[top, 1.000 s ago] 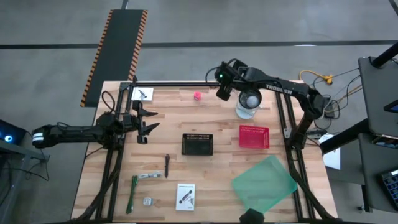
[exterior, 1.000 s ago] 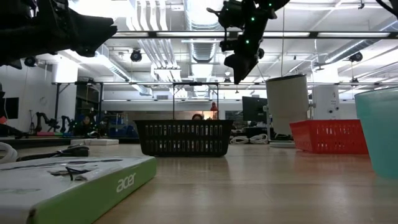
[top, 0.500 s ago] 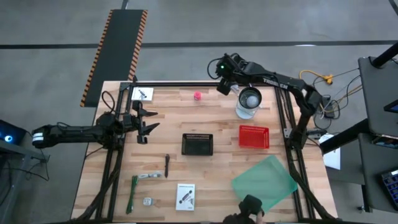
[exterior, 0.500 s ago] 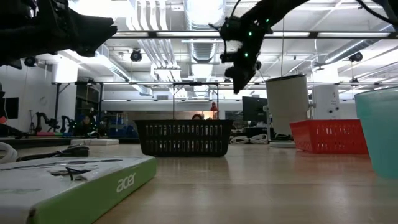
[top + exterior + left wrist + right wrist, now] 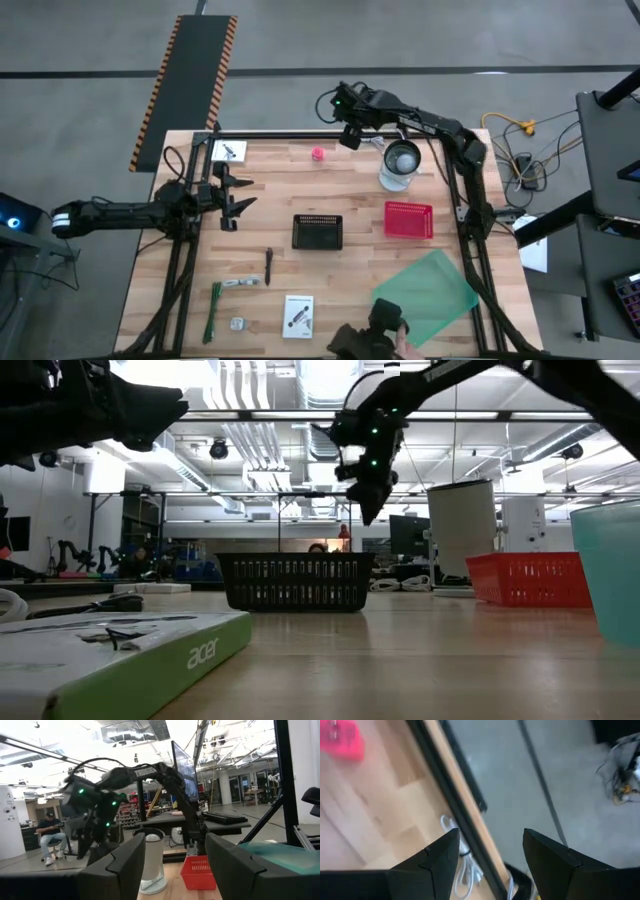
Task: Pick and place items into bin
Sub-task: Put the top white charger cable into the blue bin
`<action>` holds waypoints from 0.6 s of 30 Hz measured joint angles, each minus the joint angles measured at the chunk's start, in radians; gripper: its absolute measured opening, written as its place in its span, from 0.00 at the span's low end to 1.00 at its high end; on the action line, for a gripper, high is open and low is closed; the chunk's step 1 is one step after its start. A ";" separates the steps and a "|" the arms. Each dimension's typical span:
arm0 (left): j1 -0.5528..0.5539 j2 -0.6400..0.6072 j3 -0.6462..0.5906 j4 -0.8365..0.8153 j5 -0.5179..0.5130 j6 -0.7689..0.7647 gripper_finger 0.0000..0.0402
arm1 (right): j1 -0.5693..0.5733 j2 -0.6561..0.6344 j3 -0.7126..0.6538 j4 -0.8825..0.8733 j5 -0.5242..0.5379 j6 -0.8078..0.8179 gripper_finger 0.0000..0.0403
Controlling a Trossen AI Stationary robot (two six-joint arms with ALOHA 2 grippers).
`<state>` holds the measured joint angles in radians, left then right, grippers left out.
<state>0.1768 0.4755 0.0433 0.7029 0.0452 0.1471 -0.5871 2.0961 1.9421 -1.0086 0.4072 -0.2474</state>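
Observation:
The tiny pink cube [image 5: 317, 154] sits on the table near the far edge and shows again in the right wrist view [image 5: 340, 740]. My right gripper [image 5: 349, 137] hovers open, high above the far edge, just right of the cube; it also shows in the low view [image 5: 365, 500] and the right wrist view [image 5: 490, 865]. The black bin [image 5: 317, 231] stands mid-table. My left gripper [image 5: 232, 195] waits open at the left side. A dark stick [image 5: 269, 266], a green strip tool [image 5: 214, 310] and a white card [image 5: 298, 315] lie near the near edge. Another white card [image 5: 229, 150] lies at the far left corner.
A white cylinder [image 5: 400, 165] stands at the far right, with a red basket [image 5: 408, 220] nearer. A green translucent sheet [image 5: 425, 293] lies at the near right. A person's hand [image 5: 385, 338] shows at the near edge. White cable [image 5: 457, 865] lies by the far edge.
My right gripper has moved toward the table's left and far edge, nearer the pink cube, and has stayed high and open. A person's hand has come in along the near edge, moving left.

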 joint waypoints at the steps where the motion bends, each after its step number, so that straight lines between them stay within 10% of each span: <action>1: 0.000 0.000 0.000 0.000 0.000 0.000 0.48 | -0.001 0.033 0.047 -0.048 -0.001 0.000 0.51; 18: 0.000 0.000 -0.001 -0.003 0.000 0.000 0.48 | -0.027 0.265 0.329 -0.346 -0.016 0.000 0.51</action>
<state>0.1764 0.4755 0.0422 0.7002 0.0453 0.1471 -0.6143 2.3611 2.2707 -1.3550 0.3914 -0.2474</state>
